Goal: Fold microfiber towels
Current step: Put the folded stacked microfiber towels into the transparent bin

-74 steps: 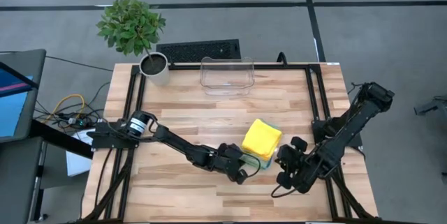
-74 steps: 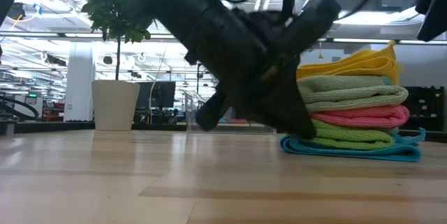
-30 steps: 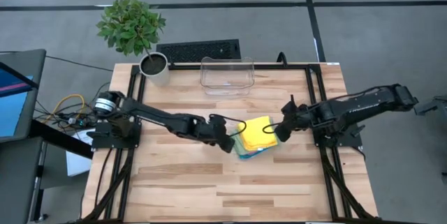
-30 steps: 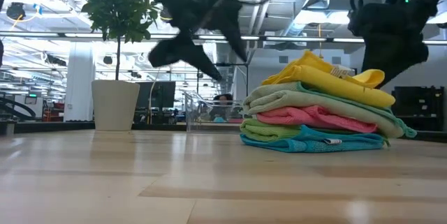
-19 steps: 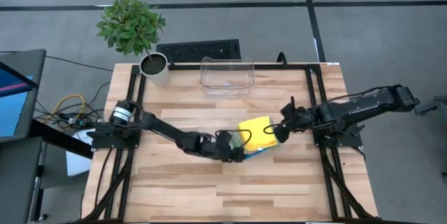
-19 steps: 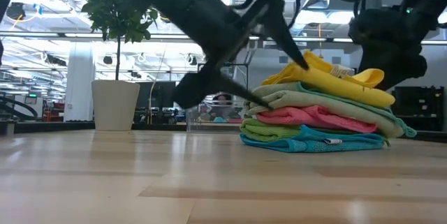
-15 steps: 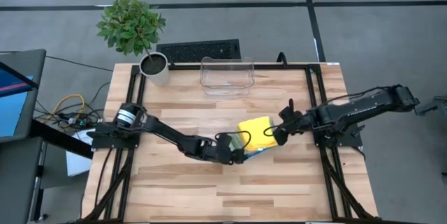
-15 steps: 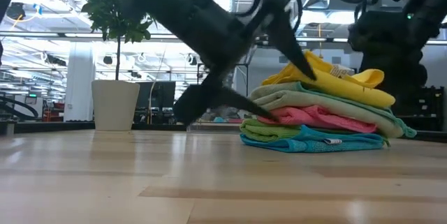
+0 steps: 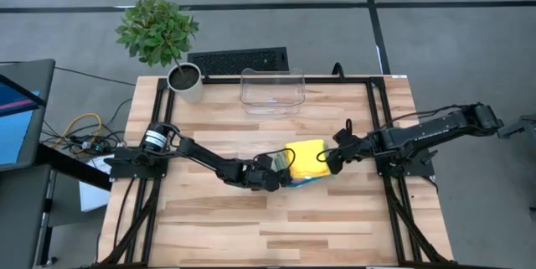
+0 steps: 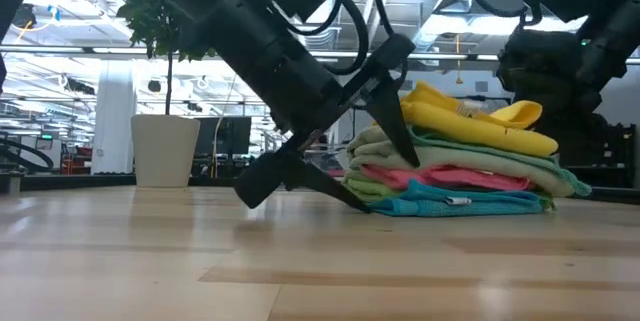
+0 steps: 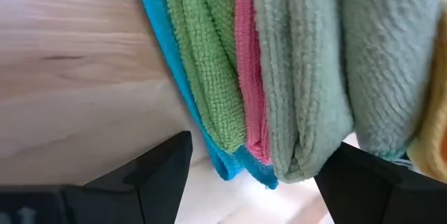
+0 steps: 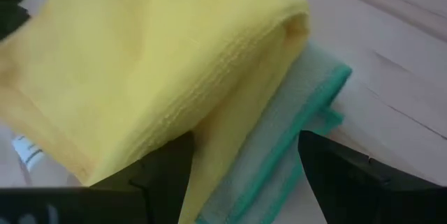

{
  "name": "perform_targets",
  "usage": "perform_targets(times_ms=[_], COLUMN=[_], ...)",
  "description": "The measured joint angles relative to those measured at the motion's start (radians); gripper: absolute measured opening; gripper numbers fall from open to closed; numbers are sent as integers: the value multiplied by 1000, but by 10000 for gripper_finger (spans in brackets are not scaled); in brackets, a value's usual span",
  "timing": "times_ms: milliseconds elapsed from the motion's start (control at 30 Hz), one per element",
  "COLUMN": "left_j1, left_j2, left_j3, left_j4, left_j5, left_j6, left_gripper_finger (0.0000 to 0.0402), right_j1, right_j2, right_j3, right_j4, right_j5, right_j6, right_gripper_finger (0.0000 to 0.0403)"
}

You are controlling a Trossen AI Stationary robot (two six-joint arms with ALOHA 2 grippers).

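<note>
A stack of folded microfiber towels (image 9: 306, 158) lies mid-table: yellow (image 10: 470, 121) on top, then pale sage (image 10: 450, 151), pink (image 10: 440, 174), green (image 10: 365, 189), and blue (image 10: 450, 204) flat on the wood. My left gripper (image 9: 283, 168) is open at the stack's left end. One finger (image 10: 300, 176) is low along the table and the other (image 10: 395, 111) is higher, beside the sage towel. My right gripper (image 9: 328, 162) hovers open over the stack's right end, with the yellow towel's fold (image 12: 209, 77) between its fingers. My left gripper slants down from the table's left, its fingers standing on either side of the blue-to-sage fold edges (image 11: 258, 140). I cannot tell whether either finger touches the cloth. My right gripper slants down from the right over the yellow towel; I cannot tell whether it touches it.
A clear plastic bin (image 9: 270, 90) stands at the far edge, with a potted plant (image 9: 172, 43) at the far left corner and a keyboard (image 9: 239, 59) behind the table. Bare wood stretches along the near edge and to the left of the stack.
My left gripper has opened at the stack's left end. It has rolled, so one finger is now low and the other high. My right gripper has sunk a little toward the stack's right end. The stack has turned and shifted a little.
</note>
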Motion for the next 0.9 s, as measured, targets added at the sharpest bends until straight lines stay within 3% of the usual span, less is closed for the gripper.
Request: perform_targets(times_ms=[200, 567, 900], left_j1=[50, 89, 97], left_j2=[4, 10, 2], left_j3=[1, 0, 0], left_j4=[-7, 18, -2], left_j5=[4, 10, 96], left_j6=[21, 143, 244], left_gripper_finger=[275, 275, 275], right_j1=[-30, -73, -49], right_j2=[61, 278, 75], right_j3=[-8, -46, 12], right_j4=[96, 310, 29], right_j5=[-3, -115, -156], right_j6=[-5, 9, 9], right_gripper_finger=[286, 286, 286])
